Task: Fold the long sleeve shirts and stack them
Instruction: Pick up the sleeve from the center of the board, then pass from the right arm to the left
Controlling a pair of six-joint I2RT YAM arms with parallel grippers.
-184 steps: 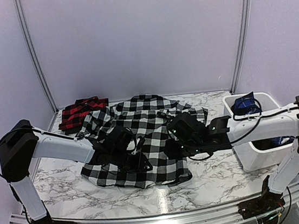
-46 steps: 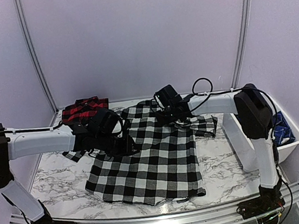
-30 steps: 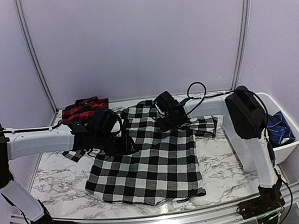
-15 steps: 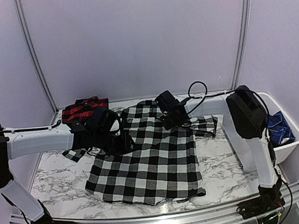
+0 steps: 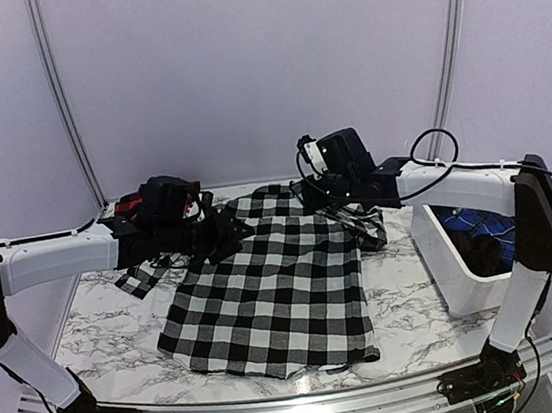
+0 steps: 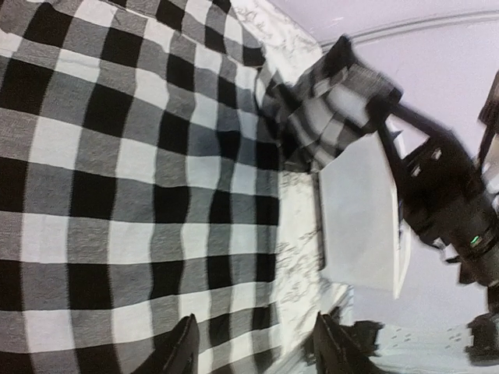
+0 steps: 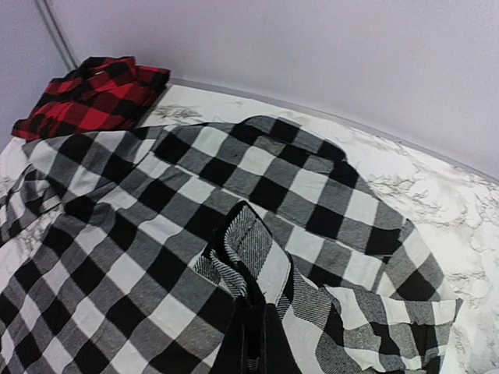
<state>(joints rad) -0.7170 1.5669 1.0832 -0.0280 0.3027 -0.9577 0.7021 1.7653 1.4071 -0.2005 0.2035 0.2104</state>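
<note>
The black-and-white long sleeve shirt (image 5: 276,292) lies spread flat on the marble table, its collar end toward the back. My right gripper (image 5: 334,204) is shut on a raised fold of it near the right shoulder (image 7: 261,257); the pinch sits between the jaws of that gripper (image 7: 259,331), and the right sleeve (image 5: 364,226) hangs bunched under it. My left gripper (image 5: 230,228) hovers over the shirt's left shoulder. In the left wrist view its jaws (image 6: 257,352) stand open above the checked cloth (image 6: 117,156), with nothing between them. The red-and-black long sleeve shirt (image 7: 93,97) lies folded at the back left.
A white bin (image 5: 456,280) stands at the table's right edge with blue cloth (image 5: 475,227) inside; it also shows beside the shirt (image 6: 359,218). The left sleeve (image 5: 139,281) trails off toward the left. Metal rails run along the near edge.
The right gripper shut on the shoulder fold and lifted it up. The left gripper opened, let go of the shirt and drew back to the left.
</note>
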